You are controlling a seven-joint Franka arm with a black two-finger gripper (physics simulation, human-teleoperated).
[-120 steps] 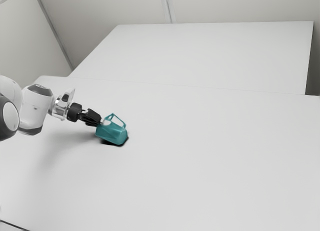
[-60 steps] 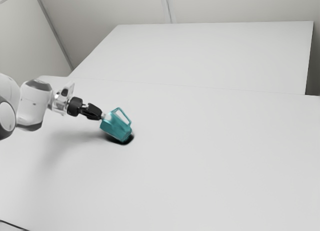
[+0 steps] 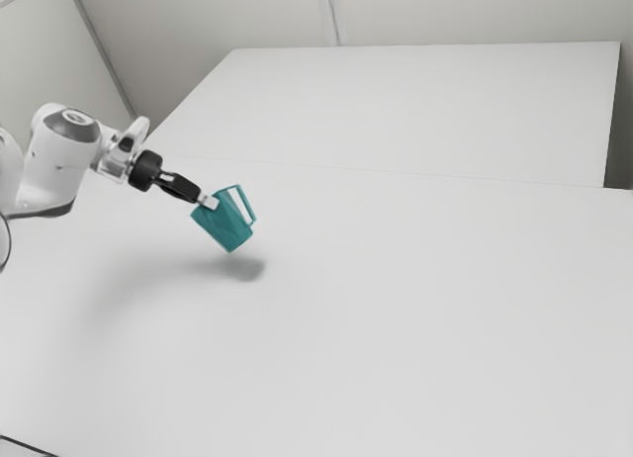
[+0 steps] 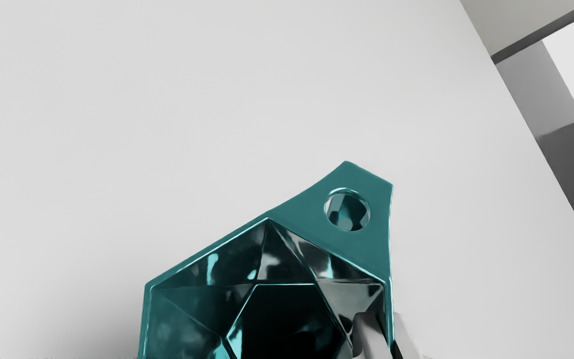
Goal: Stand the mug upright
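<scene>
Tilted mug [image 3: 228,228] in gripper [image 3: 208,201]; seemingly aloft

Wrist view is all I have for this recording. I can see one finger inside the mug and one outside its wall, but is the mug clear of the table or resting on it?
Observer: Clear of it. In the exterior view, the shadow lies on the table with a gap between it and the mug.
Operator: Is the mug upright out there?
Observer: No, it is tilted, with its base slanting down toward the exterior view's right.
Operator: And which way does the handle face from that camera?
Observer: The handle is on the side of the mug toward the exterior view's right.
</scene>
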